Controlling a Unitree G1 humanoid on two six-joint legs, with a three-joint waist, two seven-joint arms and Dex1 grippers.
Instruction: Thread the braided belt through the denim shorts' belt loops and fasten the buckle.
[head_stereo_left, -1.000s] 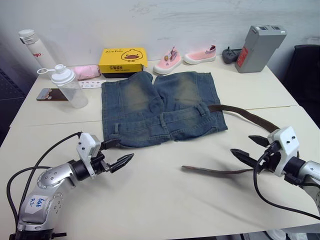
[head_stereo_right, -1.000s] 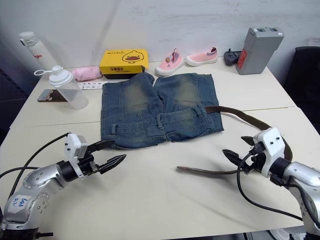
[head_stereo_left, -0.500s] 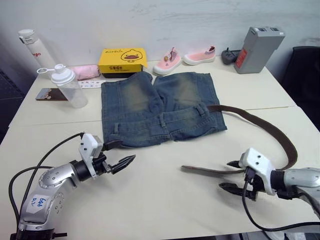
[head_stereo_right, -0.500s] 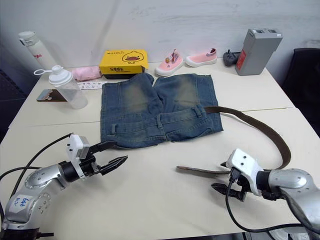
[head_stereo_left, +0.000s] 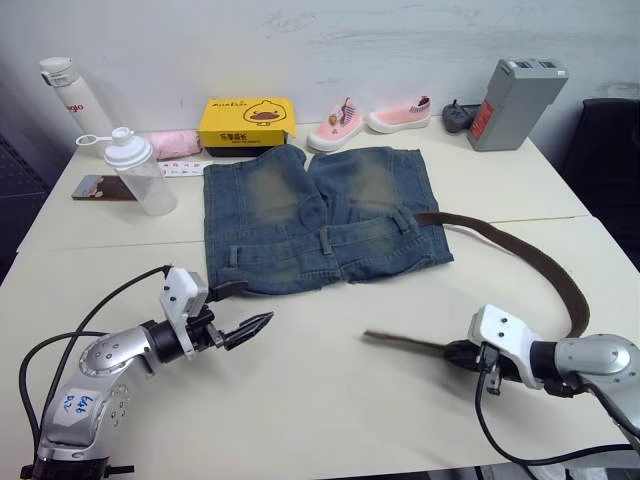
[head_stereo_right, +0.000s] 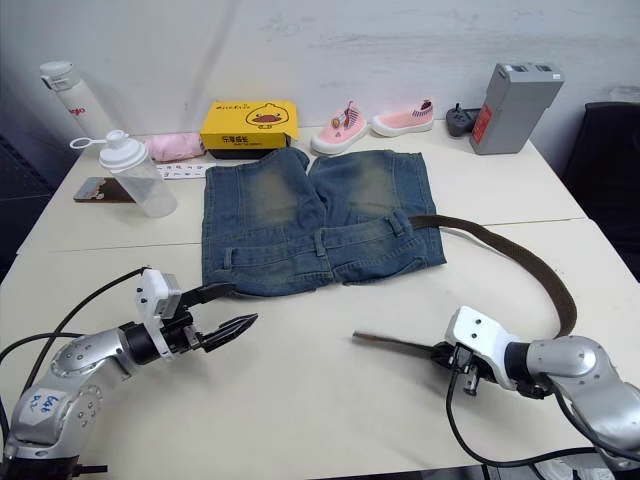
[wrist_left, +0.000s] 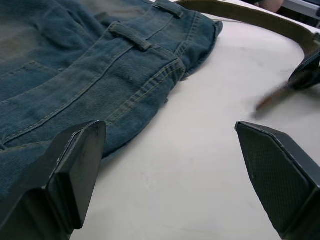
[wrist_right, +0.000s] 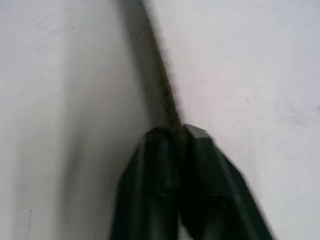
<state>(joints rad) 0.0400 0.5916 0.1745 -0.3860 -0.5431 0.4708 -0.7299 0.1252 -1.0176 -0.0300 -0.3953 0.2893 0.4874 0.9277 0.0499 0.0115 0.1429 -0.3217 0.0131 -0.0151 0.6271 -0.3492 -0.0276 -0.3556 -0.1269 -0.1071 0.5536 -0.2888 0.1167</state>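
Note:
The denim shorts (head_stereo_left: 320, 215) lie flat mid-table, waistband toward me, with belt loops (head_stereo_left: 328, 240) along it. The braided belt (head_stereo_left: 530, 258) leaves the waistband's right end, curves out to the right and comes back to a free tail (head_stereo_left: 385, 339) on the bare table. My right gripper (head_stereo_left: 455, 352) is shut on that tail; the right wrist view has both fingers (wrist_right: 160, 150) pinched on the strap (wrist_right: 150, 65). My left gripper (head_stereo_left: 255, 302) is open just off the waistband's left corner, holding nothing, with denim (wrist_left: 75, 75) and a loop (wrist_left: 130, 36) ahead. The buckle is hidden.
Along the back edge stand a white bottle (head_stereo_left: 68, 95), a clear shaker (head_stereo_left: 140, 172), a yellow box (head_stereo_left: 246, 121), two pink shoes (head_stereo_left: 370, 115) and a grey box (head_stereo_left: 510, 102). A phone (head_stereo_left: 100, 187) lies at the left. Bare tabletop lies between my grippers.
My right gripper dropped from beside the belt's curve to the tail and shut on it. The left gripper has stayed open in place.

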